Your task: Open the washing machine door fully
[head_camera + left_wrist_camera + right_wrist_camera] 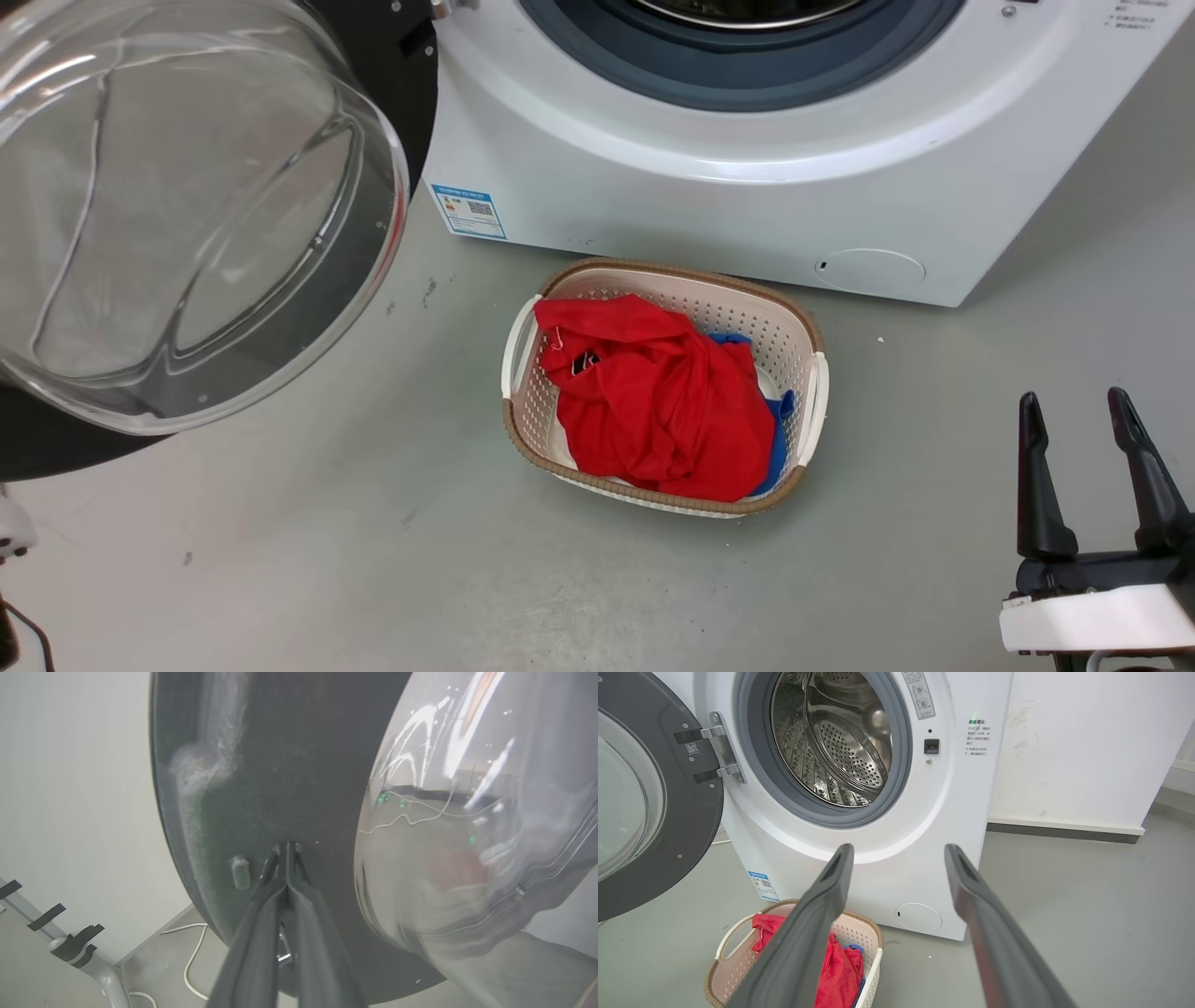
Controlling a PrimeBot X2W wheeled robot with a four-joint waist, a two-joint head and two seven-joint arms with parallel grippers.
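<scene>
The washing machine door (187,215) stands swung out at the left, its clear glass bowl bulging toward me inside the black rim (397,65). Its metal hinge (717,746) joins it to the white washing machine (709,196), whose steel drum (831,742) lies exposed inside the grey-blue gasket. My left gripper (286,845) is shut, and its tips touch the door's (280,765) dark rim beside the glass. My right gripper (1074,401) is open at the lower right, holds nothing, and is well away from the door (686,812).
A cream basket (812,336) with a red cloth (663,401) and some blue fabric sits on the grey floor in front of the machine (924,826). A white cable (191,952) and a grey post (88,961) lie behind the door. A white wall (1087,742) stands to the machine's right.
</scene>
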